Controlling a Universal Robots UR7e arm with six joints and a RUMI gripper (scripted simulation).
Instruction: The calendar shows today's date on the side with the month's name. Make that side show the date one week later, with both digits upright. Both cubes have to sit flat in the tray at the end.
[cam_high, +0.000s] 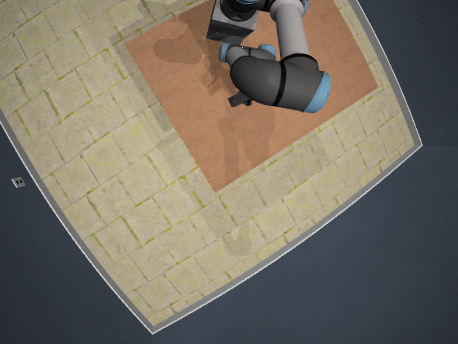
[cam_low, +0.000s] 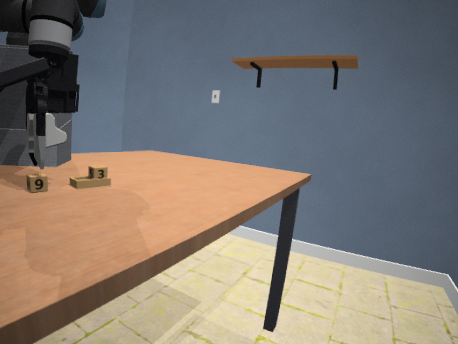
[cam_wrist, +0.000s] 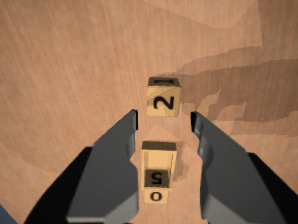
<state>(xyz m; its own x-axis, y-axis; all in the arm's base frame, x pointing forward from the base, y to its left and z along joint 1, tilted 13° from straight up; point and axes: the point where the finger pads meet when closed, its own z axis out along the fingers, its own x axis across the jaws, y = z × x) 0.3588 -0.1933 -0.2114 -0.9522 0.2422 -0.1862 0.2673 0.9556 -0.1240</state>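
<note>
- Two cubes in all, one in the tray and one out of it; one tray, one gripper.
- The tray lies flat on the table; its long axis runs up and down in the wrist view, roughly left to right in the exterior one.
- The tray cube sits in the right half as the exterior view has it; a 3 faces that camera, upright; a 5 faces along the tray towards its vacant half; a 0 is on top.
- The loose cube stands on the table past the tray's vacant end, near it but apart, roughly in line with its long axis; a 9 faces the exterior camera, upright; a 2 is on top, lying sideways in the wrist view; the face turned away from the tray carries a mark too foreshortened to read surely.
- The jaws stand partly open, a moderate gap between them, holding nothing; they point down above the table; in the wrist view their tips flank the stretch around the loose cube's near edge and the gap before the tray.
- The month's name cannot be read in any view; both cubes look flat and level; only one is in the tray.
</note>
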